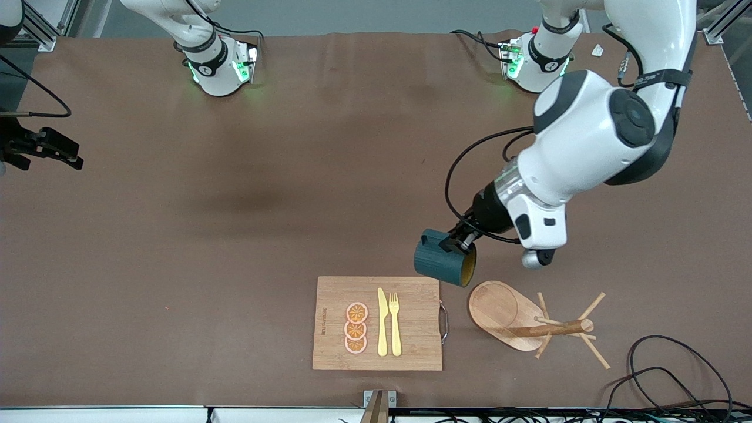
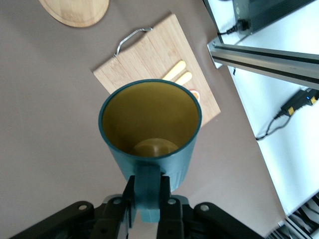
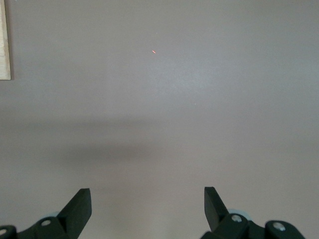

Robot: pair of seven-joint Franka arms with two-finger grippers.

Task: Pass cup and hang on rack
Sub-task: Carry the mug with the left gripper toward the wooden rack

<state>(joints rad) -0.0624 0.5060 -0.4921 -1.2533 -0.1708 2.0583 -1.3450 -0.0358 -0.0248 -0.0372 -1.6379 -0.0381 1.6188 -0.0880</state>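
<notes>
My left hand point(image 1: 459, 242) pinches the cup point(image 1: 442, 265) by its handle, holding it above the bench beside the rack point(image 1: 531, 323), mouth free for a peg. My right hand point(image 3: 147, 209) waits, wide open, empty.

We are reaching our left arm from its base down across the table, wrist angled low, with the left gripper point(image 1: 457, 244) clamping its fingers point(image 2: 167, 201) tight on the cup point(image 1: 442, 265) handle. Our right arm is waiting at its end, right gripper point(image 3: 148, 211) hanging with its fingers spread wide.
</notes>
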